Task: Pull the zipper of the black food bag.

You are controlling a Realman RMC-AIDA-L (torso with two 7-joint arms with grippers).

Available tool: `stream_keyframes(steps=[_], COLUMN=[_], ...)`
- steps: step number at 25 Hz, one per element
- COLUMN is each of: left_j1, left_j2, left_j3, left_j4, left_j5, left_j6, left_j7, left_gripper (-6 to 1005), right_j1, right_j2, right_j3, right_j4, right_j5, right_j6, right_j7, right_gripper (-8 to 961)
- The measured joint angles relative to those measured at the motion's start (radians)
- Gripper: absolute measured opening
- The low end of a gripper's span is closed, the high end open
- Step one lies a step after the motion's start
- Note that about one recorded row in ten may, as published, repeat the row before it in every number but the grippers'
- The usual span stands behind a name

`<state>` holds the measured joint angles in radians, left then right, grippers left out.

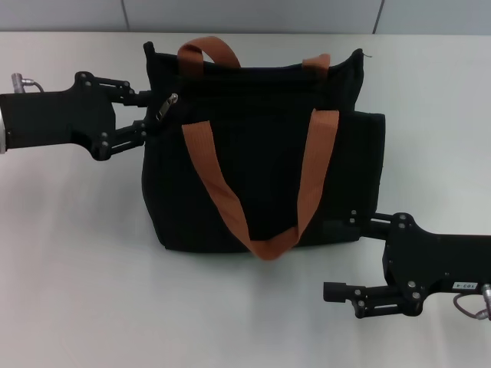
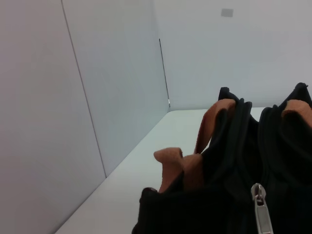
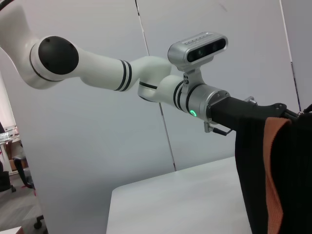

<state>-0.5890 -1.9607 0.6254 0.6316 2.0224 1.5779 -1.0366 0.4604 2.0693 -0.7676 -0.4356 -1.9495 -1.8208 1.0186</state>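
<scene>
The black food bag [image 1: 261, 153] stands mid-table with two orange-brown strap handles [image 1: 307, 176]. Its silver zipper pull [image 1: 166, 106] hangs at the bag's top left corner; the left wrist view shows the zipper pull [image 2: 261, 210] close up on the bag [image 2: 234, 195]. My left gripper [image 1: 151, 115] is right at that corner, level with the pull. Down at the bag's lower right, my right gripper [image 1: 351, 255] is open, with one finger [image 1: 360, 219] against the bag's bottom corner and the other finger [image 1: 341, 291] over bare table. The right wrist view shows the bag's side [image 3: 273, 175].
The bag rests on a white table [image 1: 77, 253] with grey wall panels [image 1: 253, 14] behind it. Bare tabletop lies in front of the bag and to both sides. In the right wrist view, the left arm [image 3: 122, 73] reaches in above the table.
</scene>
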Motion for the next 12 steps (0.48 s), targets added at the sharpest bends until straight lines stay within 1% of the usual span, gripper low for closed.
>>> stream_keyframes(steps=[10, 12], left_j1=[-0.001, 0.000], left_j2=[-0.001, -0.001], left_j3=[-0.007, -0.007], left_j4=[0.002, 0.003], left_j5=[-0.003, -0.003], left_j6=[0.035, 0.042], left_j7=[0.005, 0.010], left_gripper=[93, 88], right_j1=[0.000, 0.000], right_j2=[0.000, 0.000], right_j3=[0.001, 0.001], right_j4=[0.000, 0.000], right_j5=[0.000, 0.000], right_j6=[0.000, 0.000], right_j7=[0.000, 0.000], right_gripper=[830, 830])
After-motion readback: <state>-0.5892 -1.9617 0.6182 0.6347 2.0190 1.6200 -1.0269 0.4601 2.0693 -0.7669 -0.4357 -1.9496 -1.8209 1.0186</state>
